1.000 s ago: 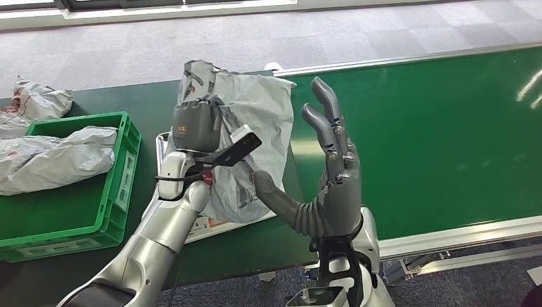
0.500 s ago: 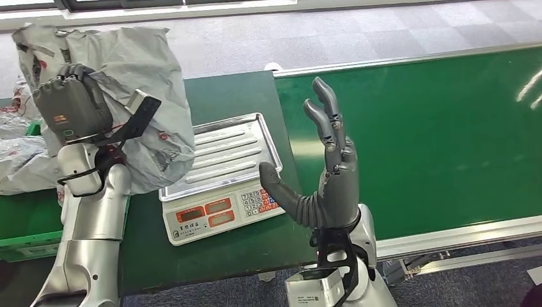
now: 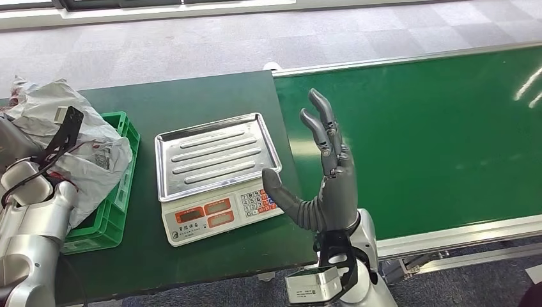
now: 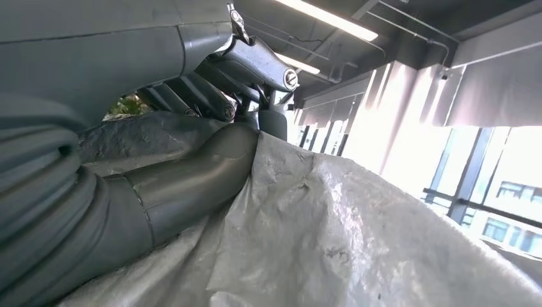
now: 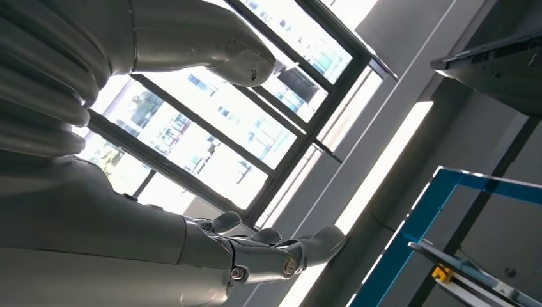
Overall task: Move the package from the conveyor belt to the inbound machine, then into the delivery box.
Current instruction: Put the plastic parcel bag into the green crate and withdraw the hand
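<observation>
A: Upper left of the frame, the package (image 3: 96, 150)?
B: Pale grey, crinkled, small red marks. The crate (image 3: 121, 192) beneath is bright green
A: Centre?
B: Silver ribbed tray (image 3: 217, 153) on a white scale (image 3: 220, 214) with orange displays. Dark green table (image 3: 192, 96), brighter green conveyor belt (image 3: 434, 134) at right
A: The right robot hand (image 3: 326, 185)?
B: Dark grey; silver arm
</observation>
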